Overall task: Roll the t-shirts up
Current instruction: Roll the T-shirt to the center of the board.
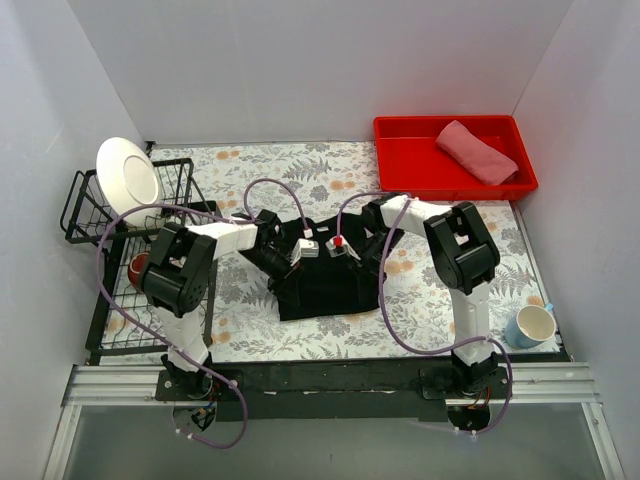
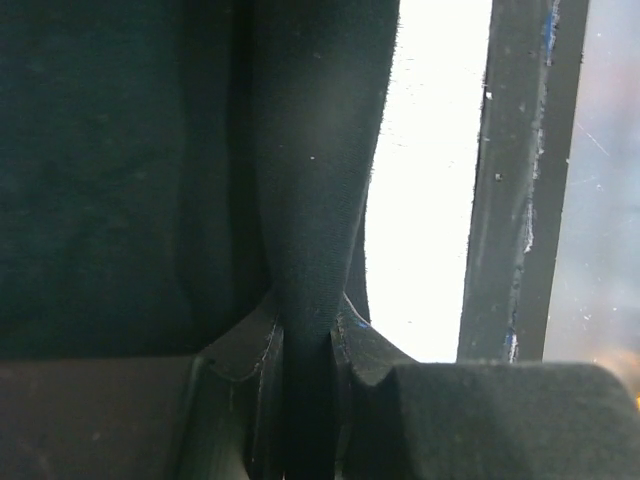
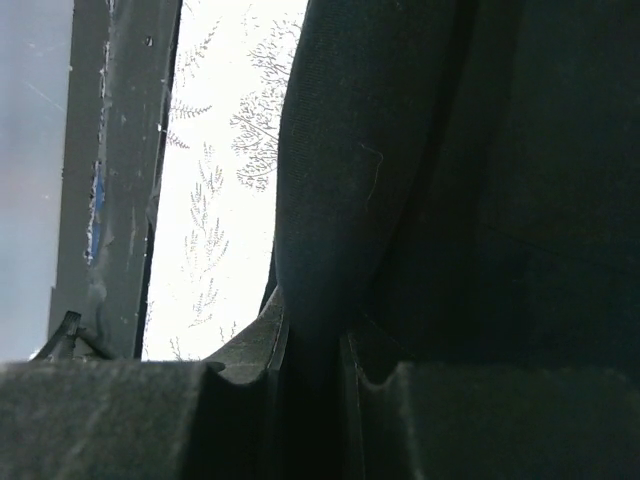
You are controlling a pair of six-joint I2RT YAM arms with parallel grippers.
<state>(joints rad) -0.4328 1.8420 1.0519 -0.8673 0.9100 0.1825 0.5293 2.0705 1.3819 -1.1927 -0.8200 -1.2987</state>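
Observation:
The black t-shirt lies folded at the middle of the floral tablecloth. My left gripper is shut on its near edge, toward the left end, and a fold of black cloth runs up from between the jaws in the left wrist view. My right gripper is shut on its near edge, toward the right end, with a fold of black cloth pinched between the jaws in the right wrist view. The salmon-pink t-shirt lies rolled in the red tray at the back right. No print shows.
A black wire rack at the left holds a white plate and a red cup. A light-blue mug stands at the near right. White walls close in the sides and back.

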